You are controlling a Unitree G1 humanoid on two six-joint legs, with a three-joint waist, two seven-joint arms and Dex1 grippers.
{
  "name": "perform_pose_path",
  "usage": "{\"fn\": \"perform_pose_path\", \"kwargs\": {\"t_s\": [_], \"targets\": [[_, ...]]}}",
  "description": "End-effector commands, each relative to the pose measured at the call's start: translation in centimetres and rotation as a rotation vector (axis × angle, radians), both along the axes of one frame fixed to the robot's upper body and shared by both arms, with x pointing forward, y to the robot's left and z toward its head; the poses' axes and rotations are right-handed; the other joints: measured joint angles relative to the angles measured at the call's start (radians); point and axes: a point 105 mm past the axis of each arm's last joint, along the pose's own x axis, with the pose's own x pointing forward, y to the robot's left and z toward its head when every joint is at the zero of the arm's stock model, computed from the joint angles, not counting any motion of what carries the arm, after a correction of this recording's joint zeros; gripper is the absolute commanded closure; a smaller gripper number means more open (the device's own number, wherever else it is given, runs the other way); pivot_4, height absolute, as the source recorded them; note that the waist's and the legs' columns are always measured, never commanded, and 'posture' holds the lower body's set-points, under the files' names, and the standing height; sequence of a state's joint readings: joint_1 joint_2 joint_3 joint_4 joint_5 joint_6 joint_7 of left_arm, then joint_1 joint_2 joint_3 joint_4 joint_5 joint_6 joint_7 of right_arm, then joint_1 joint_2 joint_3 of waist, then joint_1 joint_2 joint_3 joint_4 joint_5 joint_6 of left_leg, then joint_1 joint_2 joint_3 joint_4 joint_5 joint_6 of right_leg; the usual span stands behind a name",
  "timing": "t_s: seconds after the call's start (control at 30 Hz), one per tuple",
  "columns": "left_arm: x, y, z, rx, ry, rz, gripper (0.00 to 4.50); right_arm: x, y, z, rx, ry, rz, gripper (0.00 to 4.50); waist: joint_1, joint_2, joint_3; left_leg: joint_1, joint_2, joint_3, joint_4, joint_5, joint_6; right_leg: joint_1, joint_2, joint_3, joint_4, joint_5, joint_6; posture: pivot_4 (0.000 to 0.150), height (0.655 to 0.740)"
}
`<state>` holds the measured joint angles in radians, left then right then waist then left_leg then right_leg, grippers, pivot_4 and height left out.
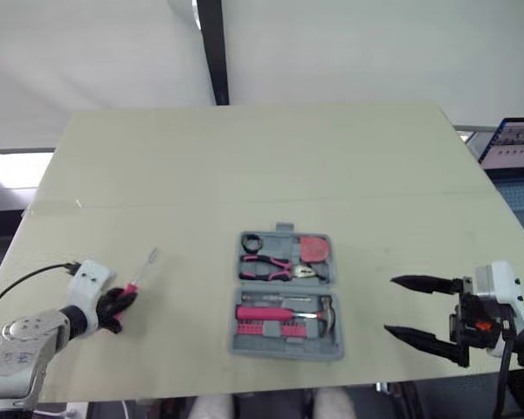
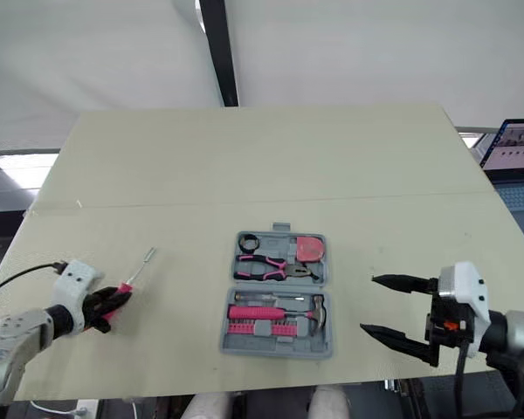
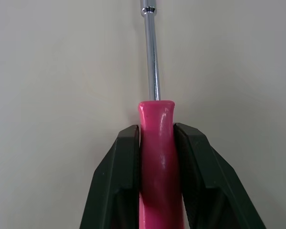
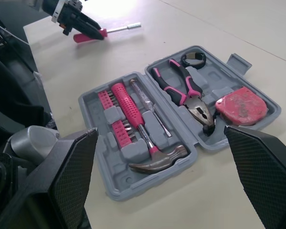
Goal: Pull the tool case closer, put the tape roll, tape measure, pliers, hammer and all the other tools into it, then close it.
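On the beige table (image 1: pixel 244 166), near its front edge and about midway between your two arms, the grey plastic tool case (image 1: pixel 284 353) lay open and flat. In its far half sat the black tape roll (image 1: pixel 251 243) in the left corner, the pink-handled pliers (image 1: pixel 266 264) just beside it, and the pink plastic tape measure (image 1: pixel 314 250) on the right. In the near half you had the steel-headed hammer (image 1: pixel 325 312) at the right end, its thick pink ribbed handle (image 1: pixel 262 312) running along the tray, and a row of pink bit holders (image 1: pixel 266 328) in front of it. One tool was outside: a pink-handled screwdriver with a slim silver shaft (image 1: pixel 141 272), well to the left of the case. Your left gripper (image 1: pixel 120 303) was pinching its pink handle, with black fingers (image 3: pixel 119 176) pressed on either side and the shaft pointing away from you and slightly towards the case (whether the tool touched the table I could not tell). Your right gripper (image 1: pixel 389 305) hung to the right of the case, apart from it, its two black fingers spread wide with nothing between them and their tips aimed at the case. Off the table's right edge a laptop screen (image 1: pixel 517 144) was lit
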<state>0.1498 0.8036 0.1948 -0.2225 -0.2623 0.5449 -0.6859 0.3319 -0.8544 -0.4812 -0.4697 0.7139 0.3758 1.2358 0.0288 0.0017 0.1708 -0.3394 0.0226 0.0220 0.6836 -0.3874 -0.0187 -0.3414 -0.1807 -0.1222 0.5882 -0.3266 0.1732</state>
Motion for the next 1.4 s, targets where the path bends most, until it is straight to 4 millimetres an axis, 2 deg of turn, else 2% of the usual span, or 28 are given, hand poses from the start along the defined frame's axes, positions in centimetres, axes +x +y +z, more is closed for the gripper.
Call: {"fn": "perform_pose_path", "kwargs": {"t_s": [0.03, 0.17, 0.4, 0.5, 0.7, 0.87, 1.2, 1.4], "targets": [[-0.7, -4.0, 2.4, 0.049, -0.04, -0.31, 3.91, -0.2, 0.0, 0.9, 0.001, -0.019, 0.026, 0.0, -0.002, 0.0, 0.0, 0.0, 0.0, 0.0, 0.0, 0.0, 0.0, 0.0, 0.0, 0.0, 0.0, 0.0, 0.0, 0.15, 0.74], [-1.0, -7.3, 4.1, 0.058, -0.035, -0.494, 3.91, -0.2, 0.0, 0.6, 0.001, -0.006, 0.03, 0.0, -0.002, 0.002, 0.001, 0.0, 0.0, 0.001, -0.001, 0.0, 0.0, 0.0, 0.0, 0.0, -0.001, 0.0, 0.0, 0.15, 0.74], [-0.8, -10.1, 6.3, 0.121, -0.023, -0.677, 3.91, -0.6, 0.1, 0.4, 0.0, 0.016, 0.049, 0.0, -0.001, 0.001, 0.002, 0.0, 0.0, 0.001, 0.0, 0.0, 0.0, -0.001, 0.0, 0.0, 0.0, 0.0, 0.0, 0.15, 0.74], [-1.6, -11.5, 6.8, 0.108, -0.001, -0.742, 3.91, -0.6, 0.0, 0.5, -0.005, 0.023, 0.06, 0.0, -0.002, 0.001, 0.002, 0.0, 0.0, 0.001, 0.0, 0.0, 0.0, 0.0, 0.0, 0.001, 0.0, 0.0, 0.0, 0.15, 0.74], [-4.4, -13.9, 5.9, 0.059, 0.047, -0.794, 3.91, -0.4, -0.2, 0.7, -0.021, 0.035, 0.072, 0.0, -0.004, 0.001, 0.003, -0.001, 0.001, 0.001, 0.0, 0.0, 0.0, -0.001, 0.001, 0.001, -0.001, 0.0, 0.0, 0.15, 0.74], [-5.7, -15.7, 4.8, 0.036, 0.054, -0.818, 3.91, -0.3, -0.4, 0.9, -0.028, 0.037, 0.072, 0.0, 0.006, 0.0, 0.004, -0.001, 0.001, 0.001, 0.001, 0.0, 0.0, 0.0, 0.001, 0.001, -0.001, 0.0, 0.0, 0.15, 0.74], [-5.4, -19.1, 3.7, 0.074, 0.035, -0.879, 3.91, -0.2, -0.6, 0.9, -0.039, 0.042, 0.073, 0.0, 0.021, 0.0, 0.004, -0.001, 0.0, 0.001, 0.002, 0.0, 0.0, 0.0, 0.001, 0.001, -0.001, 0.0, 0.0, 0.15, 0.74], [-4.7, -20.1, 3.1, 0.139, 0.033, -0.911, 3.91, -0.1, -0.6, 0.9, -0.042, 0.039, 0.068, 0.0, 0.024, 0.0, 0.004, -0.001, 0.0, 0.001, 0.002, 0.0, 0.0, 0.0, 0.001, 0.001, 0.0, 0.0, 0.0, 0.15, 0.74]]}}
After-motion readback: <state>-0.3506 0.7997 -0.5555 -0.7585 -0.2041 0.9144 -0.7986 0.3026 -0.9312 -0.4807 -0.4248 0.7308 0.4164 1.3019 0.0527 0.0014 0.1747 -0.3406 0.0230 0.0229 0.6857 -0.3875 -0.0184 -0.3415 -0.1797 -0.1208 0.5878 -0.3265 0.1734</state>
